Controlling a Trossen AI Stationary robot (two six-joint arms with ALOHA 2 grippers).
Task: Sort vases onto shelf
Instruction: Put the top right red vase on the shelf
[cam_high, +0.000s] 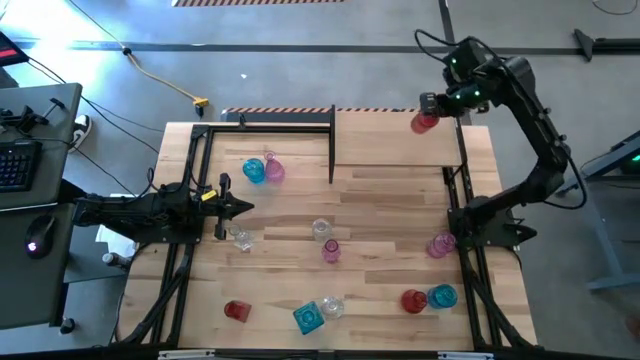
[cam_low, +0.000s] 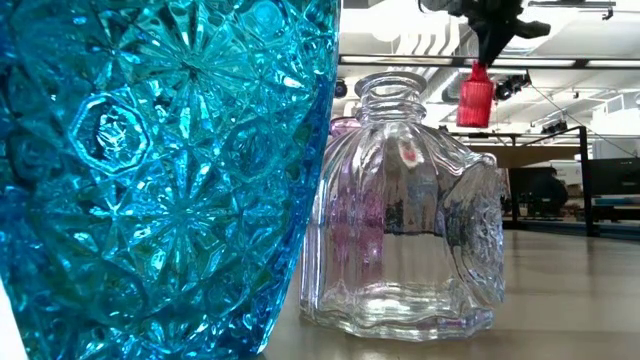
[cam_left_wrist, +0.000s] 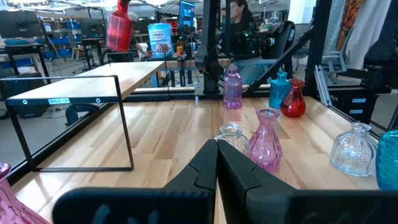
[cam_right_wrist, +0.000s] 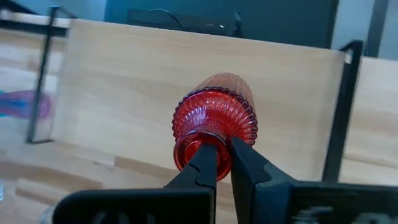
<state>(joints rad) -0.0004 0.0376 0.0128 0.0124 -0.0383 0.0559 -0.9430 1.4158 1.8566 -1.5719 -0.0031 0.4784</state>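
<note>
My right gripper (cam_right_wrist: 222, 148) reaches over the far right of the table and is shut on a red ribbed vase (cam_high: 424, 123), held above the light-wood shelf (cam_high: 390, 140). The low view shows that vase (cam_low: 474, 97) hanging high. My left gripper (cam_left_wrist: 216, 163) is shut, touches nothing, and waits at the table's left (cam_high: 235, 207), near a clear vase (cam_high: 241, 238). Other vases stand on the tabletop: teal (cam_high: 253, 171) and pink (cam_high: 274, 168) near the shelf's left post, clear (cam_high: 321, 229) and pink (cam_high: 331, 250) mid-table. My right gripper holds the red vase by its narrow neck (cam_right_wrist: 189, 149), at the top end. The fingers (cam_right_wrist: 205, 163) come from above, pointing down. Whether one finger is inside the mouth does not show. The vase hangs upright below the fingers (cam_low: 474, 97), lifted clear above the shelf.
Near the table's near edge stand a red vase (cam_high: 236, 311), a teal one (cam_high: 308, 317) and a clear one (cam_high: 332, 306). On the right stand pink (cam_high: 441, 244), red (cam_high: 414, 300) and teal (cam_high: 441, 296) vases. Black shelf posts (cam_high: 331, 140) rise beside the platform. People show in the room behind.
</note>
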